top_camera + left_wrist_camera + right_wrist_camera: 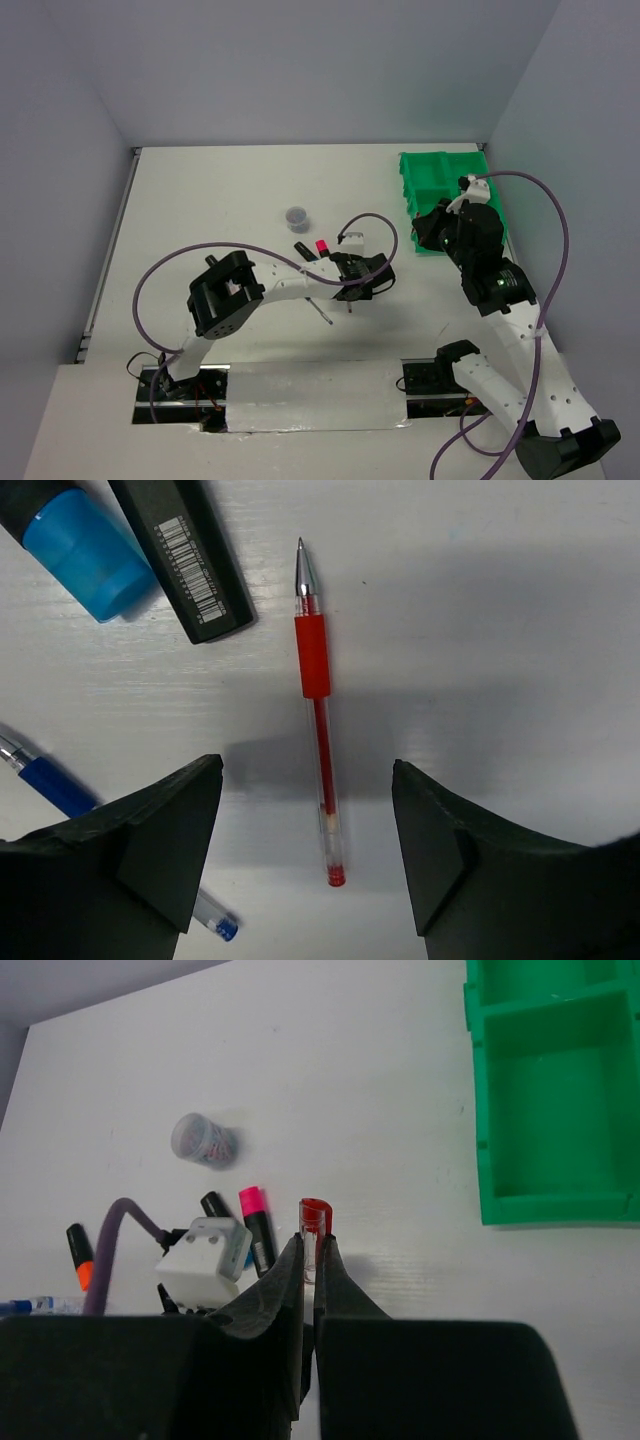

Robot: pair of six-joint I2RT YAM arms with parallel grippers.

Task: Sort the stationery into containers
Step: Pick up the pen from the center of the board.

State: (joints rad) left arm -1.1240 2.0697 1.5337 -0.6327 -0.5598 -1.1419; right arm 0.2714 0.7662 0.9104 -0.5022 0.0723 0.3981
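White tabletop (250,190); on it a thin red pen with clear plastic barrel (312,660) lies flat, untouched, between the left gripper (308,780) and its wide-open jaws. It looks light, stiff and apt to roll, so I'd pinch its rubbery sleeve. Rightward, the right gripper (310,1260) is clamped on a slim clear red-ended stick (314,1215) near the bright green plastic compartment tray (545,1210).

Red pen (312,670) inside black left claw (308,780): clear barrel, silver tip. Left of it: blue-capped highlighter (85,550), black marker (185,550), white barcode. In black right claw (312,1250): red-ended clear pen (315,1215).

2 white arms (290,285), black joints (225,295), purple cables (560,230).
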